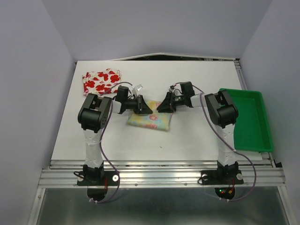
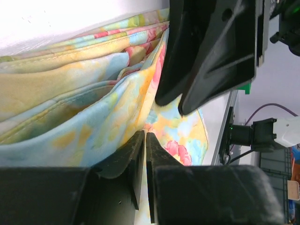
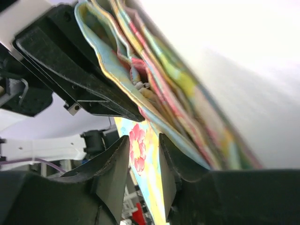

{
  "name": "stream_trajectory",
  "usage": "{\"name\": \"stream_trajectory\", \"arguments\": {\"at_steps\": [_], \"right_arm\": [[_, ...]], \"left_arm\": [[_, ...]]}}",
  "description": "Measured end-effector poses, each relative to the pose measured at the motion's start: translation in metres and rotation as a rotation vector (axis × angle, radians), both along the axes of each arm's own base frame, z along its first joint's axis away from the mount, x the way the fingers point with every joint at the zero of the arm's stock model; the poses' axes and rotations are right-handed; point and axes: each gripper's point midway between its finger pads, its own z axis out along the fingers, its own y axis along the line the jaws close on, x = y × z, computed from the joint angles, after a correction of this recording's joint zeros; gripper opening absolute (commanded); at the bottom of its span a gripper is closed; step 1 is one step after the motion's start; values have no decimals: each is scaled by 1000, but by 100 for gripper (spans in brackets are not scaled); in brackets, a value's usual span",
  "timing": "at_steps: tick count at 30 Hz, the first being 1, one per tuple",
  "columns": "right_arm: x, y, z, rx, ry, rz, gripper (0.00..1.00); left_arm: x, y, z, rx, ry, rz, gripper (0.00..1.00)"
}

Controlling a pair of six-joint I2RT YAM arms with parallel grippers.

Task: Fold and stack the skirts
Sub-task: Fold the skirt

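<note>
While the pale yellow skirt lies mid-table from above, the red-flowered skirt sits far left. Left wrist: the left gripper, nearly closed, pinches its fold. Right wrist: the right gripper stands part open, cloth hanging between its fingers.

Near edge of white tabletop bare, open passage. Green plastic tray blocks right edge. Red-flowered white cloth skirt fills far-left corner. Centre tight: left gripper and right gripper near tip to tip over pale yellow floral skirt.
</note>
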Motion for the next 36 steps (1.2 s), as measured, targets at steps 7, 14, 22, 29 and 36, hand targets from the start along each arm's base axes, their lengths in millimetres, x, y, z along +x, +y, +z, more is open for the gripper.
{"name": "stream_trajectory", "arguments": {"at_steps": [7,14,22,29,36], "right_arm": [[15,-14,-7,-17,-16,-53,34],[19,-18,-4,-85,-82,-38,34],[41,-9,45,-381,-360,-83,48],[38,73,118,-581,-663,-103,63],[33,118,106,-767,-754,-151,57]], "left_arm": [[-2,6,1,1,-14,-2,26],[3,46,43,118,-146,61,61],[33,139,187,285,-592,368,99],[47,215,172,563,-544,626,98],[34,249,159,719,-503,752,99]]}}
